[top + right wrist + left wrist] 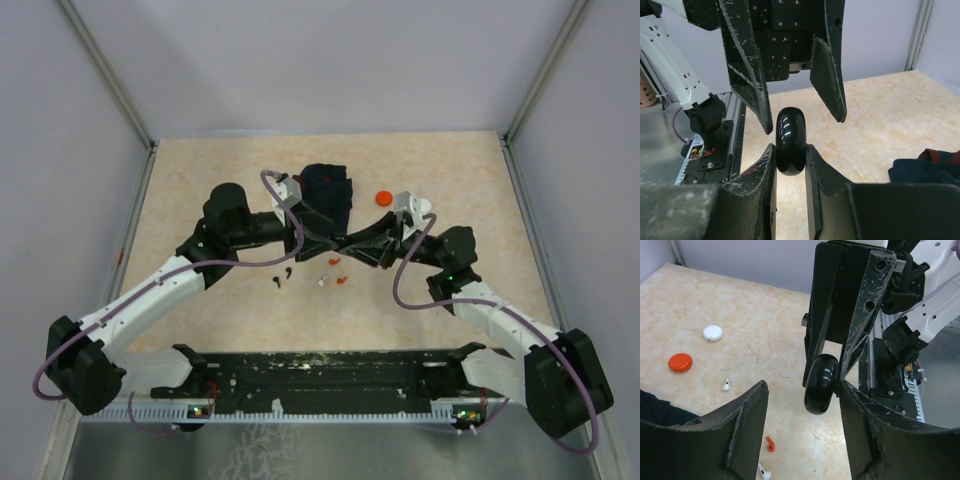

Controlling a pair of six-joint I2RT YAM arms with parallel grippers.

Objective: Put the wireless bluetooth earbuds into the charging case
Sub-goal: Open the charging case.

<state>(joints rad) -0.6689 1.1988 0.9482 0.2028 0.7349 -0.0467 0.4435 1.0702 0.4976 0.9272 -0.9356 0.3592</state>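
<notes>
A glossy black round charging case is held edge-on above the table, with my right gripper shut on its two flat faces. My left gripper faces it, open, its fingers straddling the case from the other side; the left pad stands well clear. In the top view both grippers meet over the table's middle. Earbuds lie loose on the table: a white earbud, a red earbud and another white earbud. A black earbud lies further left.
A dark navy cloth with red trim lies at the back centre. An orange-red disc and a white disc sit near it. The black rail with the arm bases runs along the near edge.
</notes>
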